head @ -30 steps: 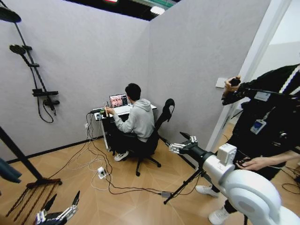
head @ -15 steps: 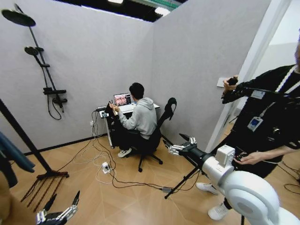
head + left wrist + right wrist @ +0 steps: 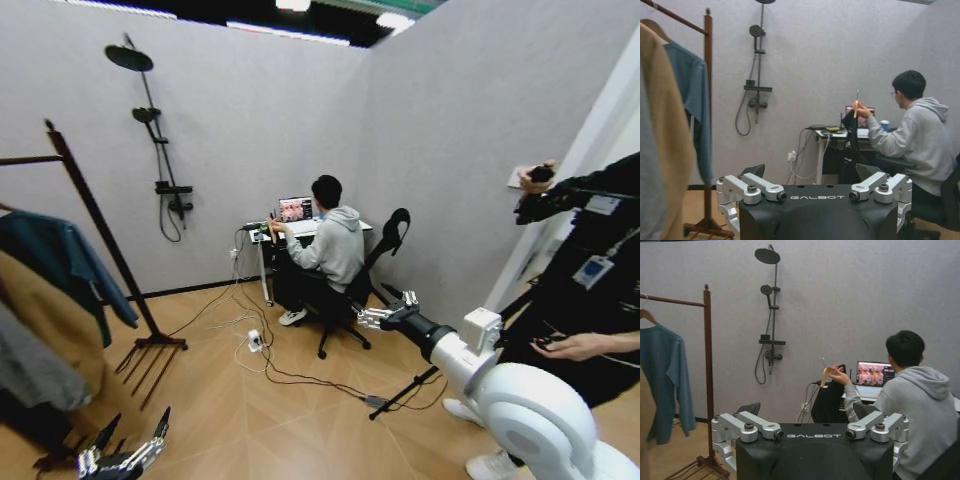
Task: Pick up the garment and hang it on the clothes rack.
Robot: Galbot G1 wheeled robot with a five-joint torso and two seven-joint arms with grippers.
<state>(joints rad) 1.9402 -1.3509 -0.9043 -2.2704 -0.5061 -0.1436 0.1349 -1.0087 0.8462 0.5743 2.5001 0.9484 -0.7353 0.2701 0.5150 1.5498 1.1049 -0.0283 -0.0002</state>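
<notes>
Grey-walled room: garment [image 3: 70, 265] on clothes rack [image 3: 100, 225], well apart from both open, empty hands [image 3: 125, 455] [image 3: 390, 312].

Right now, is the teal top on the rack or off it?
On it. The teal top hangs spread from a wooden hanger on the clothes rack's bar, beside the tan coat.

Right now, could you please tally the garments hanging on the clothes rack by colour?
Teal garment: 1
Tan coat: 1
Grey jacket: 1
Total: 3 garments on the clothes rack
</notes>
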